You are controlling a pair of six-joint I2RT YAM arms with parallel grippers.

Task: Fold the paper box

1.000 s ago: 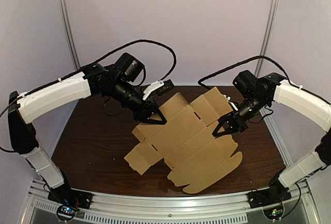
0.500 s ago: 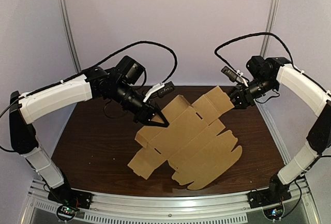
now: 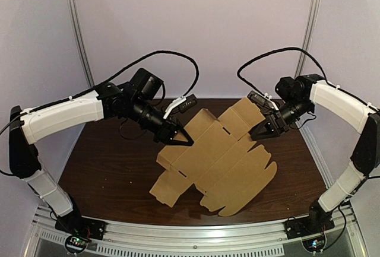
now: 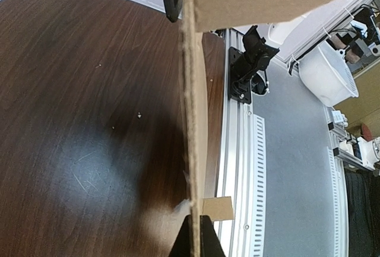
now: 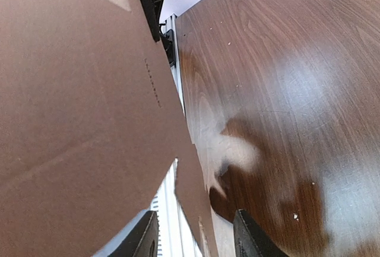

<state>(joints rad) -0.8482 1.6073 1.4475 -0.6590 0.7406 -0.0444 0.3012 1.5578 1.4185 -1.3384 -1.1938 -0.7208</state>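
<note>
The left gripper point(image 4: 193, 240) is pressed together on a thin edge of the box point(image 3: 219, 162). The right gripper point(image 3: 260, 133) is spread wide. A flap point(image 5: 191, 200) sits between its fingers point(image 5: 250, 238) but is not squeezed. The box is only partly folded. It lies over the middle of the table point(image 3: 101, 168), and its far side looks lifted.

Only one small pinch holds the box, so it may slip or swing. If the right gripper closes in a bad spot, the flap may bend where there is no fold line.

The top view shows the whole box and both arms. Only the wrist views show the tight pinch and the open gap.
</note>
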